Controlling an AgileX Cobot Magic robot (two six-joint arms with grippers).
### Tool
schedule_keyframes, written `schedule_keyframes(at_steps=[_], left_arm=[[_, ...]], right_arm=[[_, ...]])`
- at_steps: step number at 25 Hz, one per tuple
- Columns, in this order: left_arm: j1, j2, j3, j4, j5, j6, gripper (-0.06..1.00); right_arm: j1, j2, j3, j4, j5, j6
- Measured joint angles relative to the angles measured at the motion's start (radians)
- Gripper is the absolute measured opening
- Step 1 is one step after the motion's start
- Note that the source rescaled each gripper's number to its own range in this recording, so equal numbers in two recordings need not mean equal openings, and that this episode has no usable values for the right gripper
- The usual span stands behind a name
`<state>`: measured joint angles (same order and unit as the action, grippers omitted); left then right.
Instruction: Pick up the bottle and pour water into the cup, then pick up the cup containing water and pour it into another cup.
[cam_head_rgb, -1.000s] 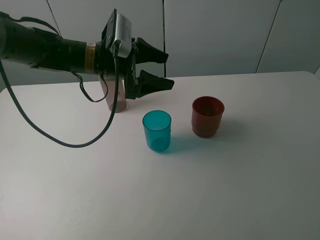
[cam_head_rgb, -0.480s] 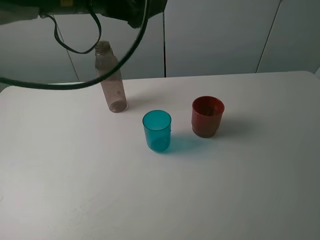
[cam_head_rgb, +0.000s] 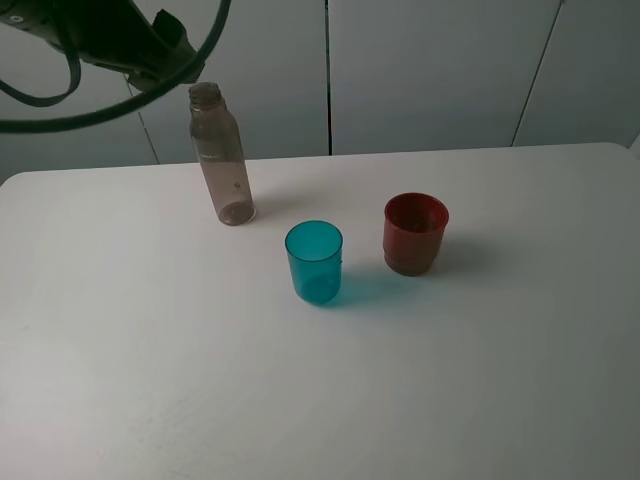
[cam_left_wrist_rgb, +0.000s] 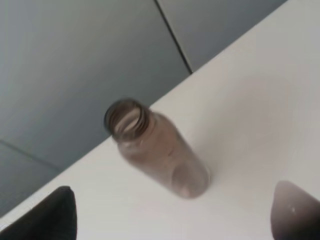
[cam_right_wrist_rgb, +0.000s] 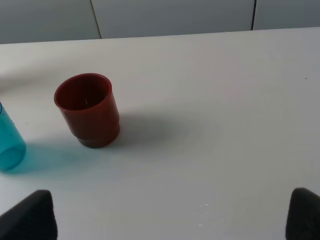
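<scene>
Nothing is poured yet: the tall clear grey plastic bottle (cam_head_rgb: 222, 158) stands ungrasped (left gripper (cam_left_wrist_rgb: 172, 212) wide, empty).

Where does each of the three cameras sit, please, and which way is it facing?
Exterior high: mounted above the table, looking down at the bottle, teal cup and red cup; the left arm shows top left.
Left wrist: on the left arm, looking down at the bottle between its wide-open jaw tips.
Right wrist: on the right arm, low over the table, facing the red cup; the open jaw tips show in the corners.
Shared: the exterior and left wrist views both show the bottle.
</scene>
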<state>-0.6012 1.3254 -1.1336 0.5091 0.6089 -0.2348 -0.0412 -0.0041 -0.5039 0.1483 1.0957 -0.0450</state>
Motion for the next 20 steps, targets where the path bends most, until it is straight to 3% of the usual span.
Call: schedule_keyframes(at_steps=[4, 9, 14, 20], left_arm=[[0.0, -0.081, 0.041, -0.034, 0.068, -0.034, 0.97], [0.074, -0.253, 0.115, -0.195, 0.102, 0.013, 0.97], [0.253, -0.426, 0.181, -0.305, 0.186, 0.072, 0.97], [0.521, -0.692, 0.312, -0.452, 0.273, 0.207, 0.97]], right_arm=[[0.0, 0.0, 0.0, 0.0, 0.0, 0.0], [0.0, 0.0, 0.0, 0.0, 0.0, 0.0], [0.0, 0.0, 0.0, 0.0, 0.0, 0.0], [0.0, 0.0, 0.0, 0.0, 0.0, 0.0]])
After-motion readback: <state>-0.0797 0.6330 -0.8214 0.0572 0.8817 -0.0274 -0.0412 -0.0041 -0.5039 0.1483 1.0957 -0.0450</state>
